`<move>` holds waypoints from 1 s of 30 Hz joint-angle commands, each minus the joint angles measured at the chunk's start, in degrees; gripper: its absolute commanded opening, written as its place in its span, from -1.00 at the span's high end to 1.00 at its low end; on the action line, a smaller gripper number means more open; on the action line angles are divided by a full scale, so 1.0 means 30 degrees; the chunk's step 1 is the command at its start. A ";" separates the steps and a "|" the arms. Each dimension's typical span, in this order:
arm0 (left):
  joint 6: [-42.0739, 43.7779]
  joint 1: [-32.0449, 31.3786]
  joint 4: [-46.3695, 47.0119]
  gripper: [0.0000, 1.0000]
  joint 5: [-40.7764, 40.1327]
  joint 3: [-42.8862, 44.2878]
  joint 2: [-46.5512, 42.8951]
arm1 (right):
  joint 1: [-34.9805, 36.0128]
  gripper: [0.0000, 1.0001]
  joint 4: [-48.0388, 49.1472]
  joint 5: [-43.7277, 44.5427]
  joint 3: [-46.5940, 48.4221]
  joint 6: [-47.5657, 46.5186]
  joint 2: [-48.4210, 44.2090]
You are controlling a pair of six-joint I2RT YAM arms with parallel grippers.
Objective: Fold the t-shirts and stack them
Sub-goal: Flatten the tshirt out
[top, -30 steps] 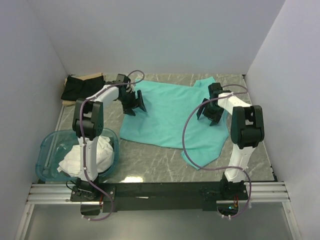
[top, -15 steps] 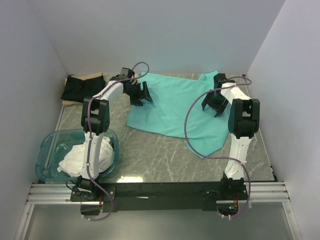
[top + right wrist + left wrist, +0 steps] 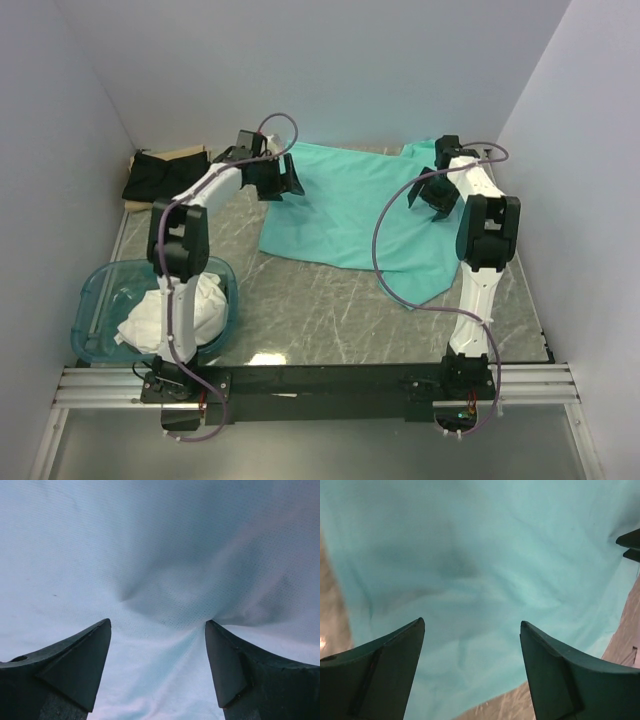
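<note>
A mint-teal t-shirt (image 3: 345, 215) lies spread flat across the back of the table. My left gripper (image 3: 280, 183) hangs open over its back left part. In the left wrist view the teal cloth (image 3: 485, 555) fills the space beyond the left gripper (image 3: 472, 622), with nothing between the fingers. My right gripper (image 3: 432, 197) is open over the shirt's back right. Its right fingertip (image 3: 212, 627) touches a crease in the cloth (image 3: 150, 540), and the right gripper (image 3: 157, 622) stands wide. A black t-shirt (image 3: 160, 177) lies folded at the back left. White t-shirts (image 3: 170, 310) are bunched in the tub.
The translucent blue tub (image 3: 90, 290) sits at the near left beside the left arm's base. A tan cardboard sheet (image 3: 185, 152) lies under the black shirt. Grey walls close in the back and both sides. Marble tabletop (image 3: 320, 300) shows in front of the teal shirt.
Both grippers have moved toward the back wall, and the teal shirt has slid back with them. More bare marble shows in front of it. Both grippers stayed open.
</note>
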 commanded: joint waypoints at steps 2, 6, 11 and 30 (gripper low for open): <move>-0.0479 0.0042 0.0894 -0.65 -0.3459 -0.2767 -0.4215 | -0.0015 -0.64 0.0125 -0.0387 0.0827 -0.0321 -0.1441; -0.0890 0.0217 -0.0250 -0.57 -0.5863 -0.5780 -0.5624 | -0.0016 -0.63 0.0796 -0.0621 -0.0460 -0.0204 -0.3107; -0.1623 0.0599 -0.1655 -0.25 -0.7535 -0.7839 -0.7001 | 0.0131 -0.62 0.1706 -0.0798 -0.3534 0.0117 -0.4985; -0.0921 0.0599 -0.1717 -0.02 -0.6456 -1.1620 -0.9113 | 0.2240 -0.61 0.4051 -0.0271 -1.2151 0.1788 -1.0290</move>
